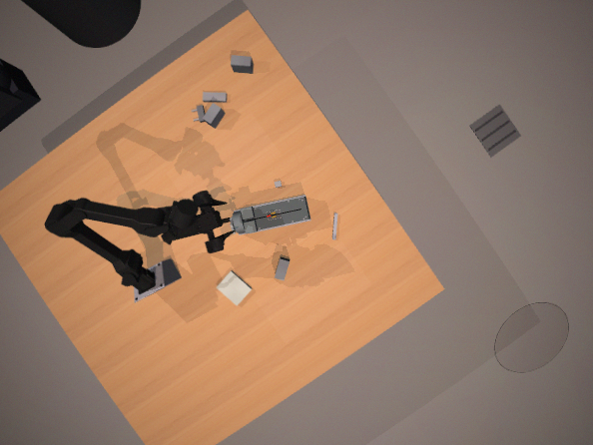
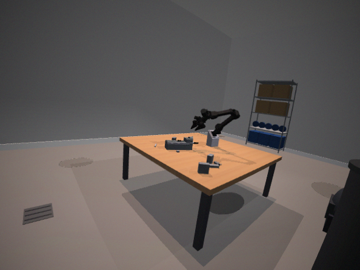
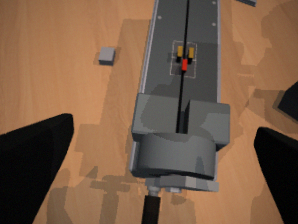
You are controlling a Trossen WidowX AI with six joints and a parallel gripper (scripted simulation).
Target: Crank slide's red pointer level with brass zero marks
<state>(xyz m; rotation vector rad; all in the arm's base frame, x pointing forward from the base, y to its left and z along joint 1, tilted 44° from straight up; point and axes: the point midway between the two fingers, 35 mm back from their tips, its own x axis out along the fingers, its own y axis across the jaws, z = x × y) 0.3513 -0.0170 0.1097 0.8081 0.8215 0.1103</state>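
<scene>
The grey machine [image 1: 295,214] [image 2: 179,146] [image 3: 202,85] stands on the table, its slotted plate facing up. The red pointer [image 1: 270,216] [image 3: 184,64] sits in the slot, slightly to the crank side of the two brass marks, left mark [image 3: 180,51] and right mark [image 3: 191,53], not level with them. The crank's dark handle [image 2: 196,143] [image 3: 151,210] juts from the housing end toward the arm, its lower part cut off in the wrist view. My gripper [image 1: 230,219] [image 2: 197,127] [image 3: 165,129] is open and empty, above the crank end, touching nothing visible.
A small grey cube [image 1: 278,184] [image 2: 177,151] [image 3: 107,56] lies beside the machine. A thin bar [image 1: 335,225] [image 2: 155,145] lies beyond its far end. A grey block [image 1: 282,269] and a cream box [image 1: 234,288] are at one side; several grey parts [image 1: 214,116] lie at the other.
</scene>
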